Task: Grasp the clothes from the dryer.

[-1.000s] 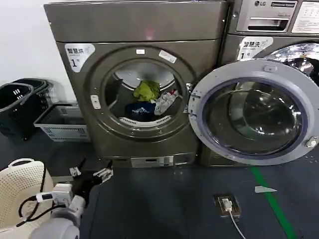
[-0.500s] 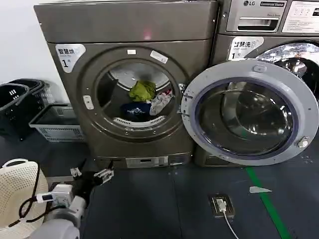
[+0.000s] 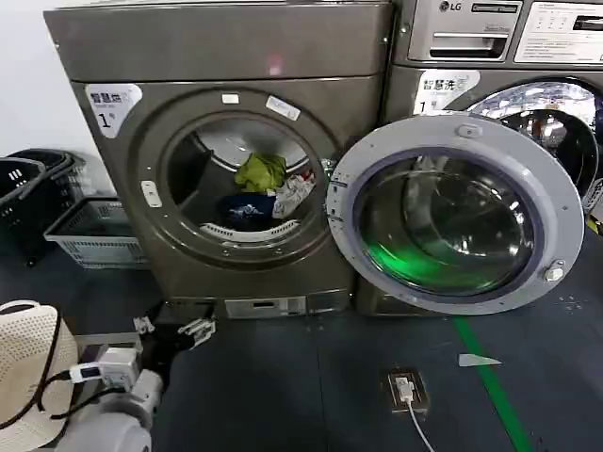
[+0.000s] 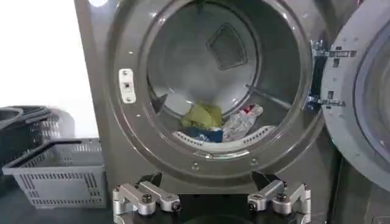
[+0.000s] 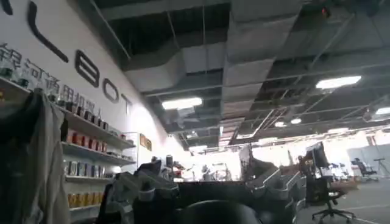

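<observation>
I face the dryer (image 3: 221, 179), a big bronze-grey front-loader that takes up the upper left of my head view, with a white "1" sticker (image 3: 111, 104) at its ten o'clock corner. Its round glass door (image 3: 457, 215) is swung fully open to three o'clock of the porthole, so the drum is already reachable; opening is done, as far as I can judge.

To the left of the dryer, at about nine o'clock, a grey slatted basket (image 3: 94, 235) sits on the dark floor, and a cream basket (image 3: 28, 367) lies at my lower left.

The clothes (image 3: 259, 193) lie in a small heap on the floor of the drum, at about five o'clock inside the porthole: yellow-green on top, dark navy beneath, white with red marks beside them.

My left gripper (image 3: 174, 334) hovers low at seven o'clock of the porthole, well apart from the heap, fingers spread wide and holding nothing. From the left wrist the two fingers (image 4: 143, 199) frame the drum mouth.

My right arm is parked, its camera aimed at the ceiling; I cannot tell its grip.

Left to do: reach in, close on a garment, draw it out.
</observation>
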### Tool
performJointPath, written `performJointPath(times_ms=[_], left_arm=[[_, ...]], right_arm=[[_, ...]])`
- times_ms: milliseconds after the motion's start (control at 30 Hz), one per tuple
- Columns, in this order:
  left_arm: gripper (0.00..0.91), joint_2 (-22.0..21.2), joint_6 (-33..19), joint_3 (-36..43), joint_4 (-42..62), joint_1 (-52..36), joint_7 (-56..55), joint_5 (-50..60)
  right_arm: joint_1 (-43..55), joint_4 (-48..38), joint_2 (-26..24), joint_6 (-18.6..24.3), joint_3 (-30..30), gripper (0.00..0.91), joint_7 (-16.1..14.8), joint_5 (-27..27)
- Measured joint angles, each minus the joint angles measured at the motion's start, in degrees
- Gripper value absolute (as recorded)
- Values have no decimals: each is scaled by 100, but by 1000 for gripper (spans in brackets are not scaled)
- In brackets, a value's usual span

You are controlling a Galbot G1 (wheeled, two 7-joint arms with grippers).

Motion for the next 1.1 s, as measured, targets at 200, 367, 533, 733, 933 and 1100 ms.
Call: performJointPath(times_ms=[200, 367, 533, 733, 933, 1100], left_arm=[[907, 0, 0, 0, 2, -3, 0, -2], [907, 1, 0, 3, 10, -1, 1, -5], [907, 5, 0, 6, -2, 11, 18, -9], [907, 9, 0, 5, -2, 25, 33, -10], [907, 15, 0, 7, -5, 22, 41, -9], [907, -1, 0, 23, -5, 46, 43, -9]], right_arm=[[-23, -36, -1, 60, 37, 907, 5, 2], [-35, -75, 0, 125, 72, 907, 66, 21], [-64, -113, -14, 235, 140, 907, 147, 108], [-85, -153, -17, 299, 194, 907, 211, 150], [-83, -164, -13, 338, 191, 907, 235, 172], [-82, -182, -21, 352, 196, 907, 243, 179]])
